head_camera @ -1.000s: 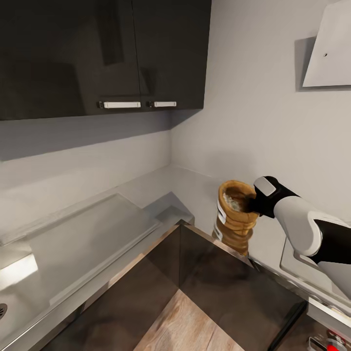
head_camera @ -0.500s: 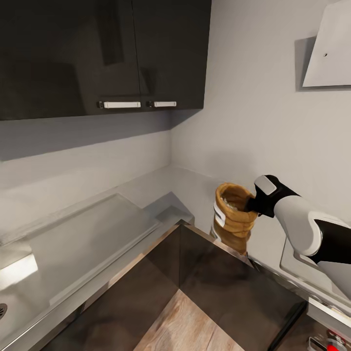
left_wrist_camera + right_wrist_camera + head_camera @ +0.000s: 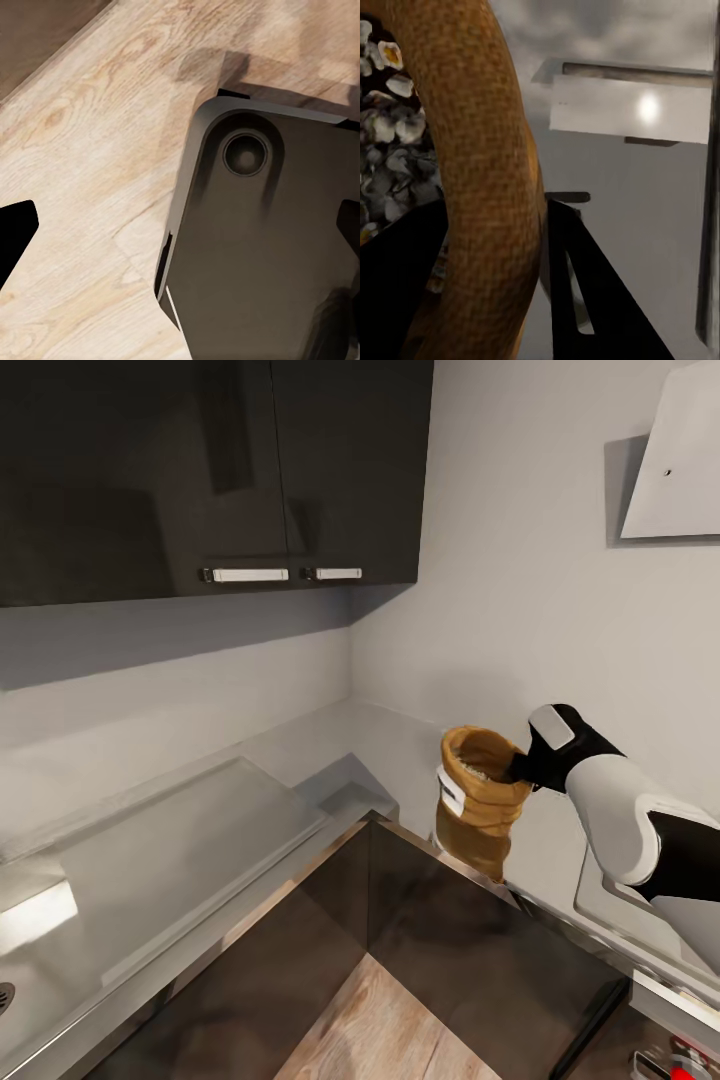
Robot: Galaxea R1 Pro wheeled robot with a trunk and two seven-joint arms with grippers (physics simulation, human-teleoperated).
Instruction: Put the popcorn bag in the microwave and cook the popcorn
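The tan-brown popcorn bag [image 3: 478, 805] stands tilted over the grey countertop [image 3: 300, 745], near the inner corner, with its white patch facing left. White popped kernels show in its open mouth. My right gripper [image 3: 518, 765] is shut on the bag's rolled rim. In the right wrist view one dark finger [image 3: 397, 300] is inside the bag among the kernels and the other is outside the rim [image 3: 484, 172]. Whether the bag's base touches the countertop I cannot tell. My left gripper [image 3: 180, 225] is open over the wooden floor. The microwave is out of view.
Dark wall cabinets [image 3: 200, 470] with white handles hang above the worktop. A white hood [image 3: 675, 460] is on the right wall. A raised grey slab [image 3: 170, 840] lies on the left stretch of counter. Dark cabinet fronts [image 3: 440, 950] and wooden floor [image 3: 380, 1020] are below. My dark base [image 3: 262, 240] is underneath.
The right gripper has risen slightly with the bag's rim. The bag has tipped and shifted a little left, and its ring folds have stretched out.
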